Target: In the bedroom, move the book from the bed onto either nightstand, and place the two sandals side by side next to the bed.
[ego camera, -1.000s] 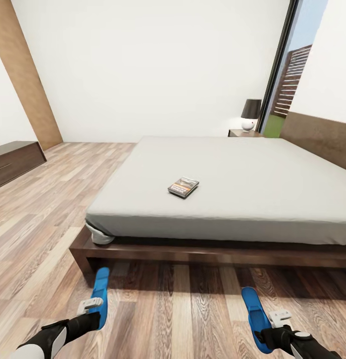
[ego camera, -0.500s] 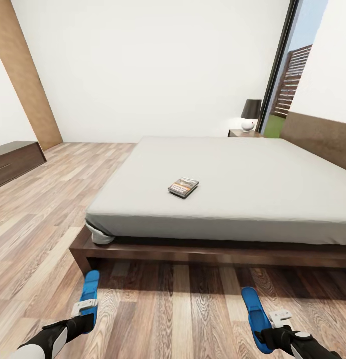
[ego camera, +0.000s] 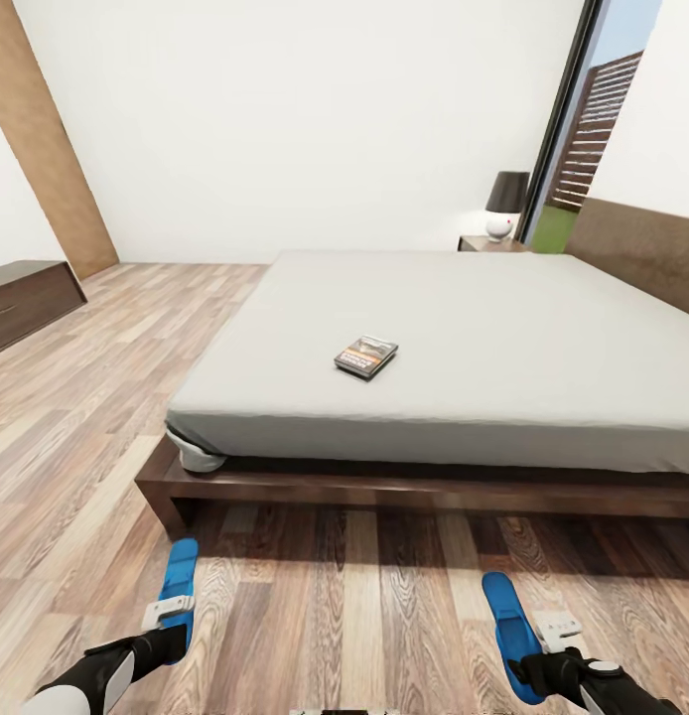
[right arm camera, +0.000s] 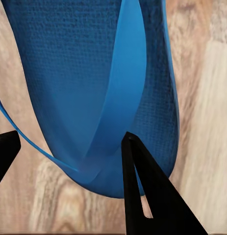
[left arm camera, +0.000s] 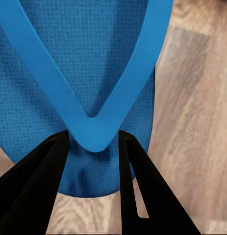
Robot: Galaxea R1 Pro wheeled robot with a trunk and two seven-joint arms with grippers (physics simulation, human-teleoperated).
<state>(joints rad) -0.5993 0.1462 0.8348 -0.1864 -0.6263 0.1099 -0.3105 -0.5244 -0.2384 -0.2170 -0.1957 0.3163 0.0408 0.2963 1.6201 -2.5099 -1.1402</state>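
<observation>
Nearest the camera, at the lower left of the head view, the left gripper (ego camera: 169, 613) holds a bright blue flat flip-flop sandal (ego camera: 177, 591) above the brown wood-plank floor (ego camera: 364, 606). In the left wrist view its black fingers (left arm camera: 42, 181) stand either side of the point where the thin blue thong straps (left arm camera: 93, 129) meet, the jaws closed on the strap.

At the lower right, the right gripper (ego camera: 555, 636) sits at the toe end of the second blue flip-flop sandal (ego camera: 508, 616), which is also above the floor. In the right wrist view the jaws are spread wide — one dark finger (right arm camera: 142, 191) lies against the strap, the other is well apart from it.

The two sandals are well apart from each other, both pointing away from the bed.

Beyond them stands the low platform bed with dark brown wooden frame (ego camera: 404, 492) and smooth light-grey mattress (ego camera: 503, 348). The thin small paperback book with a grey-black cover and orange band (ego camera: 366, 357) lies flat on the mattress, near the foot edge.

Farther off, beside the headboard, a dark brown wooden nightstand (ego camera: 483, 243) carries a white-based, dark-shaded lamp (ego camera: 505, 204) — just next to a tall black-framed window (ego camera: 568, 129).
</observation>
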